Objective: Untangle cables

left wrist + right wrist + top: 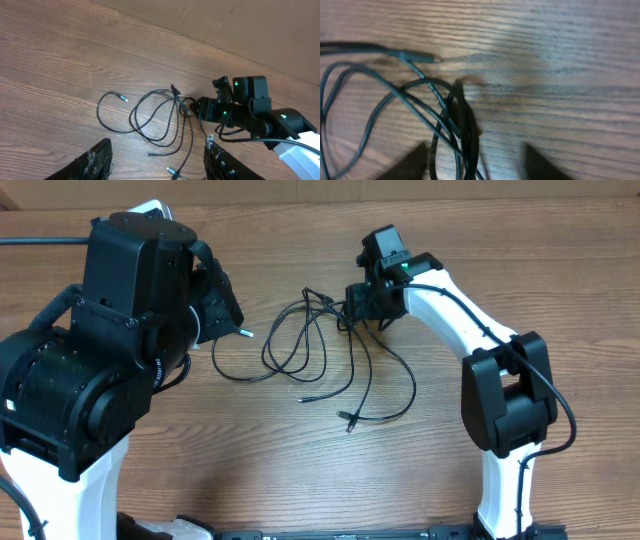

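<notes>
Several thin black tangled cords (462, 120) on brown wooden surface (300, 480); knot under right end effector (475, 155), jaws parted astride it, unpinched; left end effector (157, 157) open, empty, farther off.

Robotics lab — twin arms (500, 390) at wooden table (300, 480)

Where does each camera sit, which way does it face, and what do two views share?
Overhead: above the table, facing straight down; cables lie between the left arm and right arm.
Left wrist: raised, facing down and across at the cables and right gripper; own fingertips at bottom.
Right wrist: low over the table, facing down at crossed cables; own fingertips at bottom.
Shared: overhead and left wrist show the right gripper at the tangle.
</notes>
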You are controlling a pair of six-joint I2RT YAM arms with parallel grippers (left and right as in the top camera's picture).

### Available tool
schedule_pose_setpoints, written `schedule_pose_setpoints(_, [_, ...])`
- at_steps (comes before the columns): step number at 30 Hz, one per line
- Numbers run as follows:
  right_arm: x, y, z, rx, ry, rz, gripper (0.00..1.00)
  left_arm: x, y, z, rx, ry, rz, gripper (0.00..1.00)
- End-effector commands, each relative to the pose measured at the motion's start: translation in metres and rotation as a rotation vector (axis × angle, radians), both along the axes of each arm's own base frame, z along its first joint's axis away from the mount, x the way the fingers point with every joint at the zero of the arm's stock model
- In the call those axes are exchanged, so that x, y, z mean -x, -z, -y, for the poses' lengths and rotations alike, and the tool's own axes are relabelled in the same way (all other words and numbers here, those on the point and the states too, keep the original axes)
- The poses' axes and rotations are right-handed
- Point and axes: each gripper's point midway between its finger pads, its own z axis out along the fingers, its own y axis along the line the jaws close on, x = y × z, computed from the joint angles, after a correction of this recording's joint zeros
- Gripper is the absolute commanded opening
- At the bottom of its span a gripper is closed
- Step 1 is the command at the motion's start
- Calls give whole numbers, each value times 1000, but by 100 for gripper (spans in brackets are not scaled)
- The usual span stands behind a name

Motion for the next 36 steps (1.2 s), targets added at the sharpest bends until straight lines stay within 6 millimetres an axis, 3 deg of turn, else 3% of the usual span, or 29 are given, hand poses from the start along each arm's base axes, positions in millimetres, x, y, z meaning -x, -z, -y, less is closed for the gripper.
schedule_pose_setpoints(1, [-2,4,0,-10,19,-6,32,2,0,-1,-16,15,-1,59])
schedule_pose_setpoints(4, [-2,4,0,-9,18,-8,24,1,0,-1,-15,15,-1,59])
schedule_pose_setpoints(7, [0,5,1,-7,18,-15,25,2,0,-1,-15,15,-1,58])
schedule_pose_setpoints(9, [1,5,1,-5,18,-18,6,2,0,-1,-15,15,-2,58])
schedule_pose_setpoints(10, [1,5,1,-6,22,-20,4,2,0,-1,-15,15,-1,59])
schedule_pose_setpoints(17, [0,4,-1,-22,34,-24,4,2,0,-1,-16,15,-1,59])
schedule_pose_setpoints(21, [-4,-14,-11,-75,-37,4,4,2,0,-1,-28,26,1,59])
schedule_pose_setpoints(26, [-17,-78,-23,-138,-87,119,4,1,0,0,-25,32,2,59])
schedule_pose_setpoints(30, [-23,-151,-25,-182,-92,255,4,1,0,0,-24,31,2,59])
schedule_pose_setpoints(36, [2,-245,-18,-227,-99,375,4,1,0,0,-25,31,3,59])
